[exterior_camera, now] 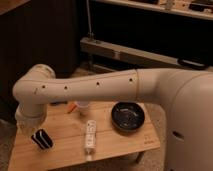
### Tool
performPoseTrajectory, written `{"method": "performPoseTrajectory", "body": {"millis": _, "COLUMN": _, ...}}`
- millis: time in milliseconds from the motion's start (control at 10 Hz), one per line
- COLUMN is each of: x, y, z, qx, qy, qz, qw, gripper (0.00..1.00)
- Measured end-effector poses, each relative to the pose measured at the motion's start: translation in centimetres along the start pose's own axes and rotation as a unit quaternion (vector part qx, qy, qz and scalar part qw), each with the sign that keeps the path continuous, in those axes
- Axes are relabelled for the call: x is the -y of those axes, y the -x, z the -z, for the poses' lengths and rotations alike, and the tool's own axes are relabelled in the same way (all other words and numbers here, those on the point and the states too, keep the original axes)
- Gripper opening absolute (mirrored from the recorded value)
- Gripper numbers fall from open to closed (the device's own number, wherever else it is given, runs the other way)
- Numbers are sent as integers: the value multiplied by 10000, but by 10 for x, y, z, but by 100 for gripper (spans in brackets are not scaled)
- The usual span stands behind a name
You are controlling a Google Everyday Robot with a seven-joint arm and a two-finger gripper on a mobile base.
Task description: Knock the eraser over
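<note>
The eraser [42, 139], a small black block with white stripes, lies on the wooden table [125, 146] at its front left. My white arm [90, 87] crosses the view from the right and bends down at the left [29, 117], ending above and left of the eraser. The gripper itself is hidden behind that bent arm section. I cannot tell whether anything touches the eraser.
A paper cup [82, 106] stands mid-table with an orange object [71, 108] beside it. A long white remote [90, 136] lies in front of the cup. A black bowl [128, 117] sits to the right. A dark cabinet and shelves stand behind.
</note>
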Motion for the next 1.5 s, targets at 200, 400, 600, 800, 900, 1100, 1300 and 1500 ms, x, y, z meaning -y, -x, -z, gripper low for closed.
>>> {"method": "performPoseTrajectory", "body": {"millis": 200, "x": -8, "y": 5, "z": -34, "qx": 316, "qy": 109, "qz": 122, "qw": 9994, "gripper": 0}}
{"method": "performPoseTrajectory", "body": {"millis": 400, "x": -13, "y": 15, "z": -67, "qx": 659, "qy": 329, "qz": 267, "qw": 9969, "gripper": 0}}
{"method": "performPoseTrajectory", "body": {"millis": 600, "x": -15, "y": 27, "z": -85, "qx": 820, "qy": 683, "qz": 407, "qw": 9935, "gripper": 0}}
{"method": "performPoseTrajectory", "body": {"millis": 800, "x": -20, "y": 24, "z": -95, "qx": 522, "qy": 1117, "qz": 322, "qw": 9918, "gripper": 0}}
{"method": "performPoseTrajectory", "body": {"millis": 900, "x": -21, "y": 20, "z": -94, "qx": 19, "qy": 1312, "qz": 256, "qw": 9910, "gripper": 0}}
{"method": "performPoseTrajectory", "body": {"millis": 1100, "x": -21, "y": 13, "z": -96, "qx": -536, "qy": 1486, "qz": 109, "qw": 9874, "gripper": 0}}
{"method": "performPoseTrajectory", "body": {"millis": 1300, "x": -27, "y": -9, "z": -95, "qx": -716, "qy": 1558, "qz": -142, "qw": 9851, "gripper": 0}}
{"method": "performPoseTrajectory", "body": {"millis": 1500, "x": -35, "y": -36, "z": -95, "qx": -738, "qy": 1550, "qz": -368, "qw": 9845, "gripper": 0}}
